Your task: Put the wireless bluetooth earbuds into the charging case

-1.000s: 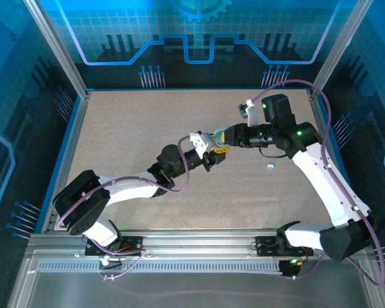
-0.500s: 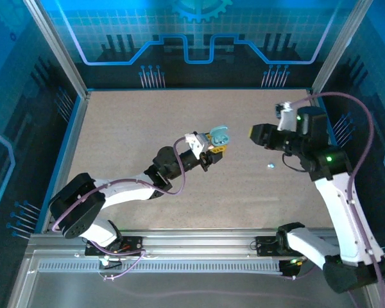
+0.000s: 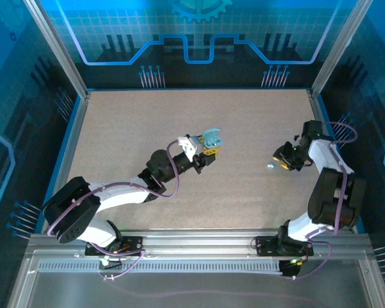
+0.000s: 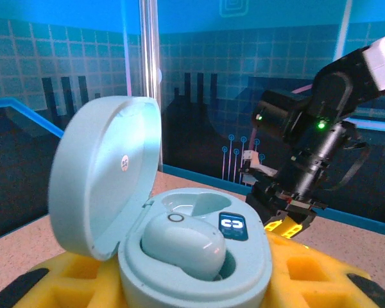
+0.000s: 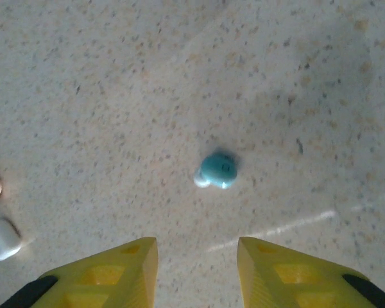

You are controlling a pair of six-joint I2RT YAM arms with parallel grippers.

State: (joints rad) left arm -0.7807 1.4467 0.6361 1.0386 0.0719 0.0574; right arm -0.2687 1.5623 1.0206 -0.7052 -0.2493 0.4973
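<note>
1. Gripping the charging case [image 3: 211, 135], the left hand [image 3: 208, 145] was closed on the lower shell and held it above the middle of the tabletop [image 3: 135, 122]. Its arm reached diagonally from the near-left base with the elbow bent.
2. The left wrist view gave detail that the overhead view lacked. Yellow fingers [image 4: 308, 276] sat on either side of the case [image 4: 199, 266], and the lid [image 4: 106, 173] stood hinged up on the left. A seated earbud [image 4: 183, 244], pale blue, lay in the nearer well, with a second well visible behind it.
3. The right hand [image 3: 283, 160] was spread open and pointed down at the tabletop near the right side. Its arm was folded tightly above its base, close to the right wall.
4. In the right wrist view, the loose earbud [image 5: 217, 171], teal, lay on the tabletop [image 5: 115, 77]. It was just ahead of the gap of the right hand [image 5: 194, 247] and touched neither finger. From overhead it was a speck [image 3: 270, 165] just left of that hand.
5. A white rounded object showed at the left edge of the right wrist view, well apart from the teal earbud.
6. Beyond the case, the left wrist view caught the right arm [image 4: 321, 128] with its yellow tips lowered.
</note>
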